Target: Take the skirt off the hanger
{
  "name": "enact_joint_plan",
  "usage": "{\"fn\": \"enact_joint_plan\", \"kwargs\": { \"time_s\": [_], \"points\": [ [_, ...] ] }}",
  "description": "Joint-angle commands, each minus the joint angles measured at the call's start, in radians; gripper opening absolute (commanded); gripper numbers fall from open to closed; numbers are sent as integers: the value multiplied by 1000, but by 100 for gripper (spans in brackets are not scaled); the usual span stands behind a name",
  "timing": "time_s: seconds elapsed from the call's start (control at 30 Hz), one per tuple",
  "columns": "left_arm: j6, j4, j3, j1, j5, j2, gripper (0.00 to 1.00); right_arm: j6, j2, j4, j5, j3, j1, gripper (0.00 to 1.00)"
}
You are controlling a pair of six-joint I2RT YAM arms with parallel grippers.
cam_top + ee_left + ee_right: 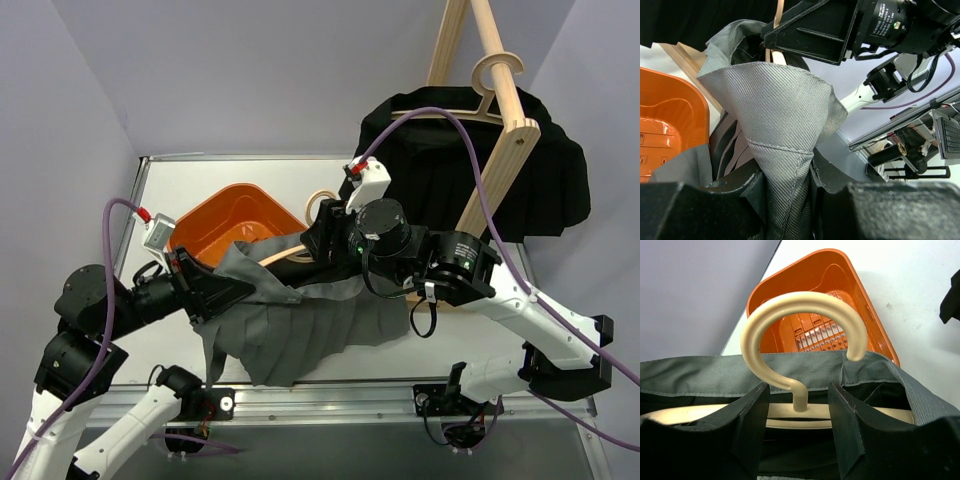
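A grey skirt (290,330) hangs on a cream hanger (285,256) and drapes down onto the table. My left gripper (235,285) is shut on a fold of the skirt (785,115), which stands up in a cone between its fingers (735,190). My right gripper (322,235) is open. In the right wrist view its fingers (752,420) straddle the neck of the hanger's hook (790,305) with gaps on both sides. The hanger's bar runs across behind them. The skirt's waistband (700,375) lies just beyond the bar.
An orange bin (225,225) sits on the table behind the skirt, right under the hook in the right wrist view (840,280). A wooden rack (500,150) at the back right carries a black garment (545,180) on another hanger (490,85).
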State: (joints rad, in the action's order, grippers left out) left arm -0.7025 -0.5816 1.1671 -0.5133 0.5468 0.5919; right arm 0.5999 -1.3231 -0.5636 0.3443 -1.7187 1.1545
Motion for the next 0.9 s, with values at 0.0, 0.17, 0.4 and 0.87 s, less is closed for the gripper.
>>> {"fn": "enact_joint_plan", "kwargs": {
  "time_s": [0.0, 0.17, 0.4, 0.87],
  "points": [
    [-23, 138, 14, 4, 25, -11, 2, -11, -7, 44, 28, 10, 7, 45],
    [-32, 175, 5, 4, 48, 3, 2, -11, -10, 53, 36, 25, 4, 42],
    [-48, 201, -17, 4, 67, 3, 2, -34, -24, 56, 38, 19, -10, 33],
    [-55, 216, -12, 4, 94, 34, 2, -49, 4, 36, 68, 31, -30, 0]
  ]
}}
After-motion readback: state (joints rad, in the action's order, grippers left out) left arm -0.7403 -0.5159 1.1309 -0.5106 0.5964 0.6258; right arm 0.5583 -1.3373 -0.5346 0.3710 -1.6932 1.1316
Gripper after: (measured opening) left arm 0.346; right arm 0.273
